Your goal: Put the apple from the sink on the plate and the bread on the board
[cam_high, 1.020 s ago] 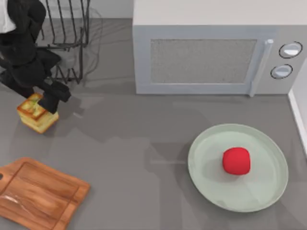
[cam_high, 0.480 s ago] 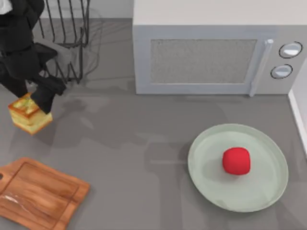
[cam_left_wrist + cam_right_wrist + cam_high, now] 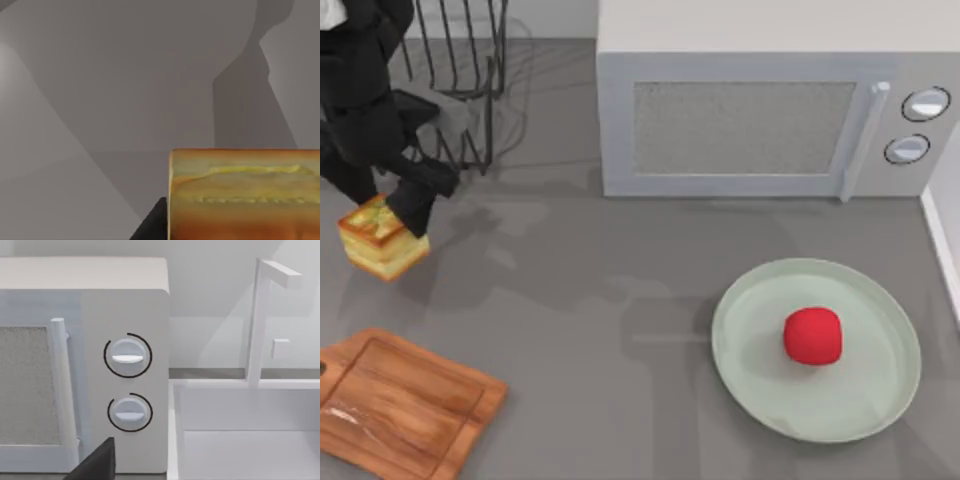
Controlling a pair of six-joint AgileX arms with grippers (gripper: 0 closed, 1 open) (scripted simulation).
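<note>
The bread (image 3: 378, 238) hangs tilted at the table's far left, and my left gripper (image 3: 398, 207) is shut on its top edge. Up close in the left wrist view, the bread (image 3: 245, 195) shows its browned face with one dark finger (image 3: 152, 225) beside it. The board (image 3: 400, 405) lies below it at the front left corner, apart from it. The red apple (image 3: 812, 335) rests on the mint-green plate (image 3: 750, 350) at the right. My right gripper (image 3: 95, 465) is parked, facing the microwave dials and the sink (image 3: 240, 440).
A white microwave (image 3: 740, 120) spans the back centre and right. A black wire rack (image 3: 460, 80) stands at the back left, just behind my left arm. The sink's rim (image 3: 942, 240) runs along the right edge. Bare grey counter lies between board and plate.
My left gripper has carried the bread leftward and slightly back over the last second, then nearly held still. The apple, plate and board have not moved.
</note>
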